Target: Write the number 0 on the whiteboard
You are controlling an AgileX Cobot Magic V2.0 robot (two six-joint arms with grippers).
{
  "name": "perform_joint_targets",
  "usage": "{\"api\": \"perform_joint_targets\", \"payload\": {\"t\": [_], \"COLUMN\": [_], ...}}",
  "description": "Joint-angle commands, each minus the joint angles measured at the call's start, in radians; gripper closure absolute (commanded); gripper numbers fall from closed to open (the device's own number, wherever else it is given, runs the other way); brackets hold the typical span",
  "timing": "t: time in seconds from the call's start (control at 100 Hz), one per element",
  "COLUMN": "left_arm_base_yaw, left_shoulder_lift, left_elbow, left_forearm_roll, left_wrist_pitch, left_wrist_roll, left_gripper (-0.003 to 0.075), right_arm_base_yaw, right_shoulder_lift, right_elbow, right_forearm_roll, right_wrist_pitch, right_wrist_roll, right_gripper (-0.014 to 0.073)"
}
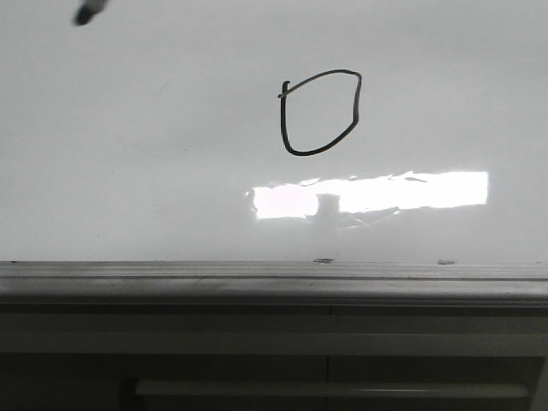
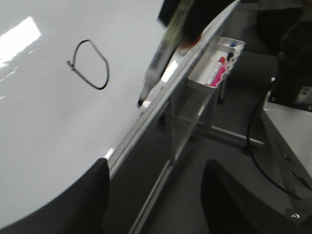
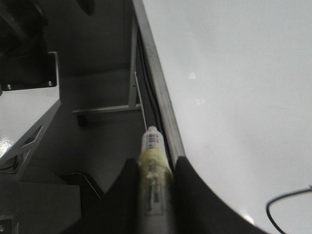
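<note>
**Black loop drawn on the board, marker lifted clear**

The large glossy white whiteboard with its grey metal rim (image 1: 274,282) fills the room's view, a bright rectangular glare across its lower middle. Above that glare, right of centre, sits the number 0 (image 1: 319,113), a thin, lopsided black loop. The right gripper (image 3: 155,195) pinches a pale yellowish marker (image 3: 153,170) beside the board's edge. The left gripper (image 2: 153,195) stands spread, holding nothing.

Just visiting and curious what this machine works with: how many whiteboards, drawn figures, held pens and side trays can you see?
whiteboard: 1
number 0: 1
marker, held in the right gripper: 1
tray beside the board, contents too blurred to count: 1
Total: 4
</note>
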Motion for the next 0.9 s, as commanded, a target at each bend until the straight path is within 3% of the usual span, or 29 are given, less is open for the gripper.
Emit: {"api": "perform_joint_targets", "payload": {"t": [0.0,0.27,0.46,0.68,0.8,0.89], "left_arm_base_yaw": [-0.007,-0.007,-0.007,-0.007,-0.007,-0.007], "left_shoulder_lift": [0.082,0.217,0.261,0.271,0.271,0.271], "left_elbow": [-0.080,-0.159,-0.170,-0.170,-0.170,-0.170], "left_forearm_roll": [-0.111,-0.149,-0.149,-0.149,-0.149,-0.149], "left_wrist_pitch": [-0.008,0.092,0.084,0.010,-0.016,-0.018], "left_wrist_roll": [0.112,0.168,0.189,0.189,0.189,0.189], "left_gripper": [0.0335,0.0335,0.0335,0.0341,0.0423,0.0540], "right_arm_base_yaw": [0.045,0.085,0.087,0.087,0.087,0.087], "right_shoulder_lift": [0.026,0.076,0.076,0.076,0.076,0.076], "right_elbow": [-0.052,-0.122,-0.122,-0.122,-0.122,-0.122], "right_forearm_roll": [0.021,0.099,0.233,0.248,0.248,0.248], "right_wrist_pitch": [-0.090,-0.061,-0.048,-0.018,-0.009,-0.011], "right_wrist_roll": [-0.026,-0.060,-0.161,-0.169,-0.169,-0.169], "right_gripper": [0.0644,0.0644,0.0644,0.0644,0.0644,0.0644]}}
